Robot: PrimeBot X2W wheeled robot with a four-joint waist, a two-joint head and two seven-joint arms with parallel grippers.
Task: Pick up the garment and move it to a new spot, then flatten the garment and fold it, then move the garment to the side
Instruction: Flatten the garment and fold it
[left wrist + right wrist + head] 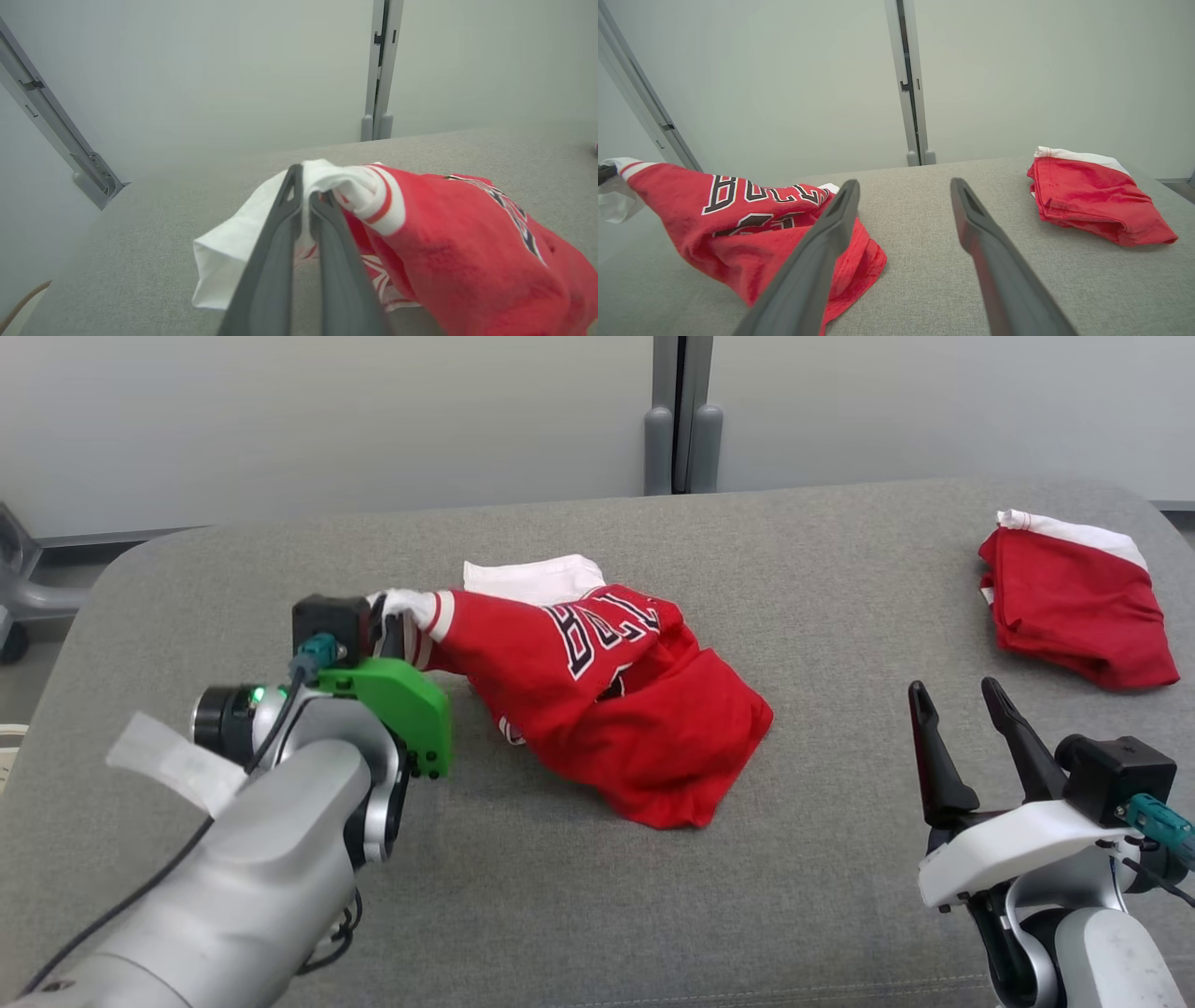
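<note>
The pick-up step is judged to be in hand. The left gripper (307,193) is clamped shut on the white-trimmed edge of the garment (616,709), at the heap's 10 o'clock side. The rest is draped mid-surface (840,859). Next, a pull of the raised edge toward the front and down, then a release, are called for. The right gripper (957,691) is held wide apart at 4 o'clock, with nothing touched.
</note>
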